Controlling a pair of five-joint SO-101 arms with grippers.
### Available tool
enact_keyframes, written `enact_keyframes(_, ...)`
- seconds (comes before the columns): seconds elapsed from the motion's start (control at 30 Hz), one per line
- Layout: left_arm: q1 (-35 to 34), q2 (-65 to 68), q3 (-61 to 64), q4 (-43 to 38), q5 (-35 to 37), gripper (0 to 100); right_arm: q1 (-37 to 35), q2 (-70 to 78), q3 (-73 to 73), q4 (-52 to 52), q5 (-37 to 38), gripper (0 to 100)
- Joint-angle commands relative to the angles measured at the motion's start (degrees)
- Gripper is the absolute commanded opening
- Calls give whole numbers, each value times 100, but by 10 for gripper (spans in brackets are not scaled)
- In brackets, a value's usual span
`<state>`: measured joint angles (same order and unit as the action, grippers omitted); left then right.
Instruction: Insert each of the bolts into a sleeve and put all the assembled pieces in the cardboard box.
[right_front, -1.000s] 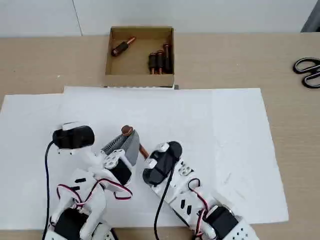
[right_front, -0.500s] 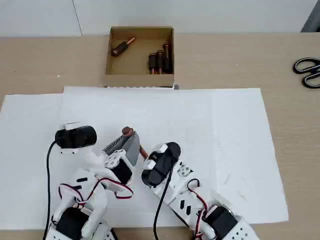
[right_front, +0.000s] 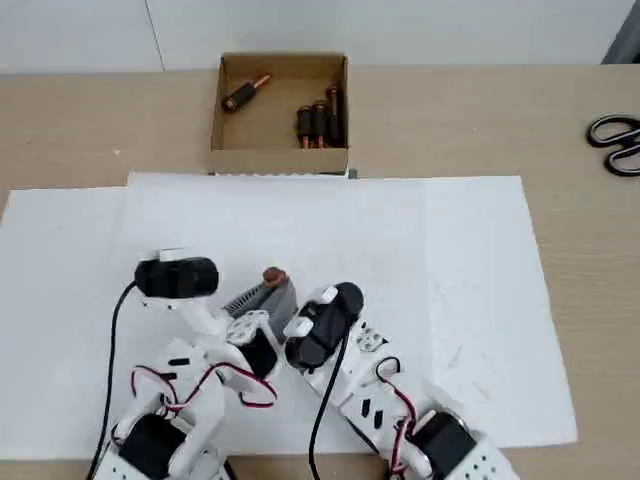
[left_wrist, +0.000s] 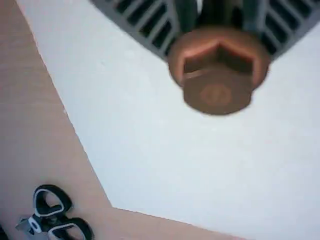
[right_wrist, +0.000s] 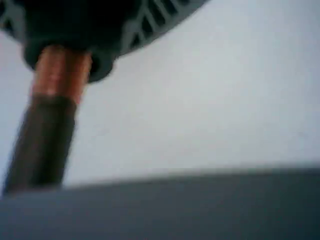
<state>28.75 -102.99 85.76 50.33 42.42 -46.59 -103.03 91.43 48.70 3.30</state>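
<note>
One copper bolt (right_front: 273, 276) is being held tight by its head in the left claw (right_front: 268, 290), low over the white paper (right_front: 420, 260) on the worktop (right_front: 450, 120). A dark sleeve (right_wrist: 42, 142) is being worn on the bolt's shaft, with some copper showing above it. The right claw (right_front: 300, 325) is being held just beside the left one; whether it is gripping cannot be told. Four finished pieces (right_front: 320, 118) are being stored in the cardboard box (right_front: 279, 160) at the far side. Scissors (right_front: 617, 143) are lying well apart.

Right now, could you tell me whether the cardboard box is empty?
Not empty: the cardboard box holds four assembled pieces, one apart at the left, three side by side.
</note>
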Motion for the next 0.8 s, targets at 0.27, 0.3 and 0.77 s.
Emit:
enact_keyframes(0.27,378,-53,-136,492,-457,6,356,-75,-396,-558,9,3)
enact_keyframes(0.3,457,-53,-136,642,-457,6,356,-75,-396,-602,9,3)
enact_keyframes(0.77,765,-53,-4,1266,-510,136,356,-84,-387,-629,9,3)
